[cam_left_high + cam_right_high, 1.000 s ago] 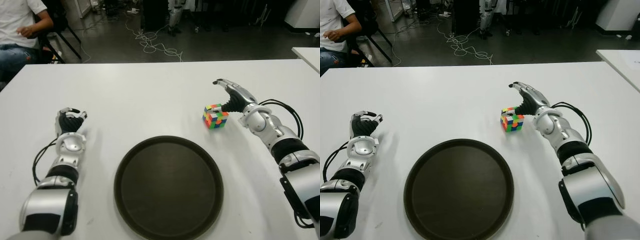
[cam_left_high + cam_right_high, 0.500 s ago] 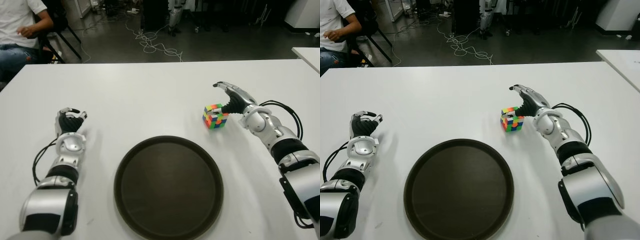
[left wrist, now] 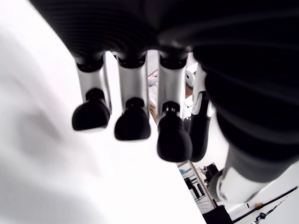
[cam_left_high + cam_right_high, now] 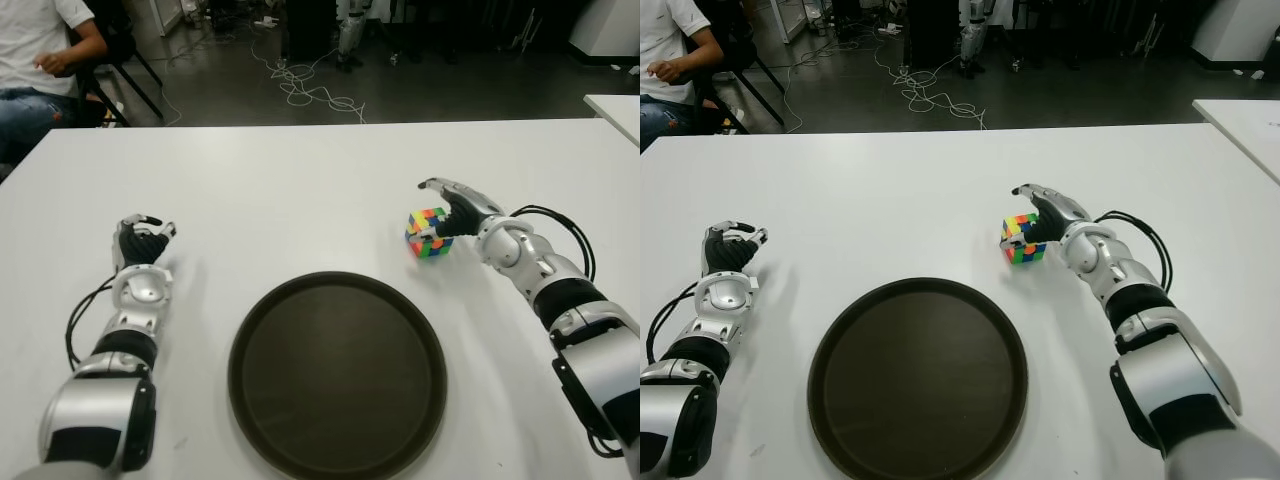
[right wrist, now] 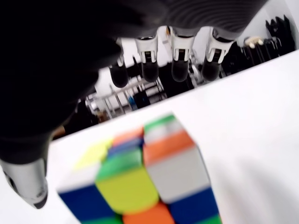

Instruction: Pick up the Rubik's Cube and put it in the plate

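Your right hand (image 4: 452, 205) arches over the Rubik's Cube (image 4: 428, 233), fingers spread, nothing grasped; the plate (image 4: 337, 375) sits nearby.

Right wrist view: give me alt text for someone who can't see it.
A multicoloured Rubik's Cube sits on the white table, filling the foreground. The right robot hand arches over it, four black-tipped fingers extended above the far side, not closed on it.

We are in a robotics lab: white bench (image 4: 300, 180) on a dark floor (image 4: 450, 90), loose cables (image 4: 310, 90) strewn across it, a seated person (image 4: 40, 60) watching at the far left, equipment stands behind.
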`<state>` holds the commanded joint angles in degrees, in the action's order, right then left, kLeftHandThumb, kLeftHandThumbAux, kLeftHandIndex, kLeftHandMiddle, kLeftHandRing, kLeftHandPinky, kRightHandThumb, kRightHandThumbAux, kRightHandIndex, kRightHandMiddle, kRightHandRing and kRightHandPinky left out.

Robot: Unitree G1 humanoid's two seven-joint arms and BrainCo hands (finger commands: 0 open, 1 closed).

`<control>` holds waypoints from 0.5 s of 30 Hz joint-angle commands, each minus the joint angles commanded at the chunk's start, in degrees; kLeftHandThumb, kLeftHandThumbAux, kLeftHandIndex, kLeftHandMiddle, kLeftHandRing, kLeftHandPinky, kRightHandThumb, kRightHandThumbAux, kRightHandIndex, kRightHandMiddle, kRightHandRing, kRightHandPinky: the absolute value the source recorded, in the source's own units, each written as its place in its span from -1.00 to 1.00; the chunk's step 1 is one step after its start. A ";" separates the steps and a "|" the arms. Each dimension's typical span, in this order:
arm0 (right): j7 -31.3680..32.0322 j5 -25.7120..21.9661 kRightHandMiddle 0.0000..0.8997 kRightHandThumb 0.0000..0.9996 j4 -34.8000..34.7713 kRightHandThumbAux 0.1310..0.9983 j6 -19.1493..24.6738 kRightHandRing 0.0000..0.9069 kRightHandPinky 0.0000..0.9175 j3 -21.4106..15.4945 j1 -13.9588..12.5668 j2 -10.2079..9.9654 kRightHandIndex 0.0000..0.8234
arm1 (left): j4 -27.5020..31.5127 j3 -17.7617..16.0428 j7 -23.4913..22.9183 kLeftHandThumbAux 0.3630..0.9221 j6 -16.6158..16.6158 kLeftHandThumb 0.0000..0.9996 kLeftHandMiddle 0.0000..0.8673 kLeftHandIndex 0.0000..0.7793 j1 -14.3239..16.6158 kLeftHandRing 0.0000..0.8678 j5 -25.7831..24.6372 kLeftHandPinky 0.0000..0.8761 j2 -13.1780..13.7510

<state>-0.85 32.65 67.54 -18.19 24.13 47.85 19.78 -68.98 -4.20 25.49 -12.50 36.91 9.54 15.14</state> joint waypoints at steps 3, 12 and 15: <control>0.72 0.05 -0.94 -1.00 -0.12 0.12 0.06 -0.96 -0.99 0.23 -0.02 -0.22 -0.96 | 0.03 -0.03 0.17 0.21 0.03 0.43 0.87 0.14 0.02 0.88 -0.01 0.85 -0.06; 1.66 0.85 -0.96 -1.00 -0.71 0.17 0.92 -0.99 -1.00 1.62 -0.06 -1.06 -0.98 | 0.20 -0.06 0.79 0.21 0.64 0.43 0.88 0.14 0.10 0.87 0.00 0.82 -0.23; 1.91 0.99 -0.97 -1.00 -0.75 0.17 0.99 -0.99 -1.00 1.76 -0.07 -1.24 -0.99 | 0.21 -0.07 0.89 0.21 0.89 0.43 0.87 0.14 0.15 0.87 -0.02 0.82 -0.25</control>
<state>1.06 33.64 66.79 -17.20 25.89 47.78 18.53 -68.77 -4.27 26.38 -11.62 37.06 9.51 14.89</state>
